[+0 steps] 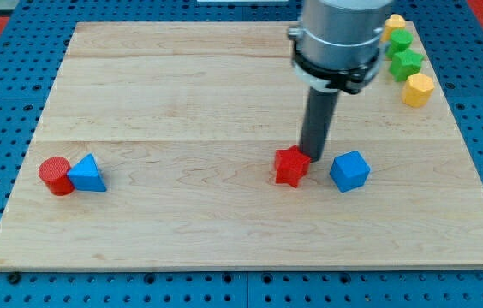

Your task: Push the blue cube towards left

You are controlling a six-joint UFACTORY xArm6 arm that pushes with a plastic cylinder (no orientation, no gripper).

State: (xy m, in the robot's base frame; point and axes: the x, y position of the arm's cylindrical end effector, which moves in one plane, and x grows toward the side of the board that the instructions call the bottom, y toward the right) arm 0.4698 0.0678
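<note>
The blue cube (pixel 349 170) lies on the wooden board (pixel 181 94), right of centre. A red star-shaped block (pixel 291 166) lies just to its left, with a small gap between them. My tip (pixel 313 159) stands at the red star's upper right edge, touching or nearly touching it, and a little up and left of the blue cube. The dark rod rises from there to the arm's grey body at the view's top.
A red cylinder (pixel 55 175) and a blue triangular block (pixel 86 174) touch each other at the board's left. At the top right corner stand a yellow block (pixel 394 23), two green blocks (pixel 398 41) (pixel 407 62) and a yellow hexagonal block (pixel 418 88).
</note>
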